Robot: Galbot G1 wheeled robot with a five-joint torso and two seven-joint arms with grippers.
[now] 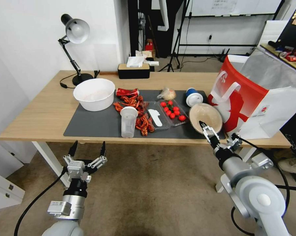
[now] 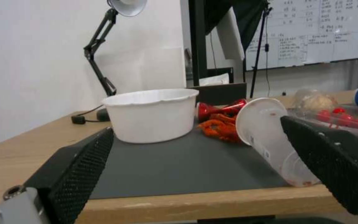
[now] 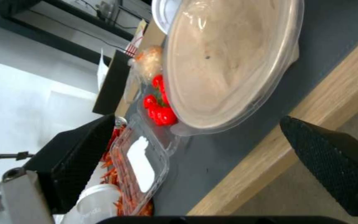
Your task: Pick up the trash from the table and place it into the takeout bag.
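Note:
The tan paper bowl point(image 1: 205, 117) sits at the mat's right end, beside the red-and-white takeout bag point(image 1: 252, 98). My right gripper point(image 1: 205, 128) hovers open at the table's front edge, just before that bowl point(image 3: 228, 59); in the right wrist view the right gripper point(image 3: 195, 119) holds nothing. The clear plastic cup point(image 1: 128, 121) lies on its side near the mat's front, ahead of my left gripper point(image 1: 87, 149), which is held open in front of the table edge. Farther back lie the red can point(image 1: 127, 92), the small food bag point(image 1: 167, 94) and the blue-and-white cup point(image 1: 193, 96).
A large white bowl point(image 1: 94, 93) sits on the dark mat point(image 1: 95, 126) at the left. Red crayfish shells point(image 1: 134, 111) and a clear tray of tomatoes point(image 1: 172, 111) lie mid-mat. A desk lamp point(image 1: 74, 39) and tissue box point(image 1: 133, 69) stand at the back.

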